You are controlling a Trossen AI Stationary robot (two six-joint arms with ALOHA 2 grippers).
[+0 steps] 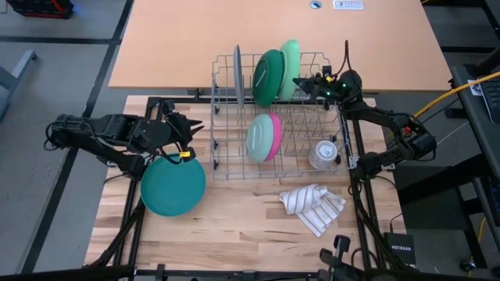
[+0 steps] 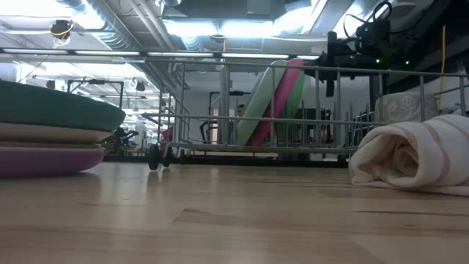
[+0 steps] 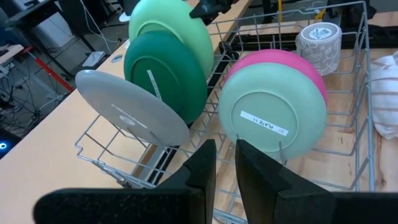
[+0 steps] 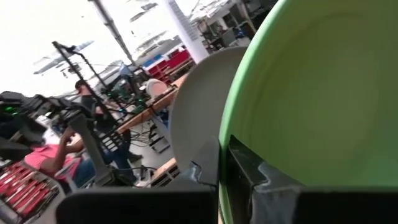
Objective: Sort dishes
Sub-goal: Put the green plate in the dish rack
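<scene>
Light green plate (image 1: pixel 291 64), apparently in closed right tool (image 1: pixel 306 83)

A: Non-task items, overhead frame? Wire rack (image 1: pixel 281 117) sits centre, spanning the seam between the slatted wooden worktop (image 1: pixel 234 226) and the plain tan table (image 1: pixel 180 47) above it.

B: Opaque patterned cup (image 1: pixel 323 154) stands inside the rack's lower right corner. Striped white cloth (image 1: pixel 312 207) lies crumpled just below the rack, right of centre.

A: Background, right wrist frame: a person in a pink top (image 4: pixel 53 158) at lower left, details blurred.
</scene>
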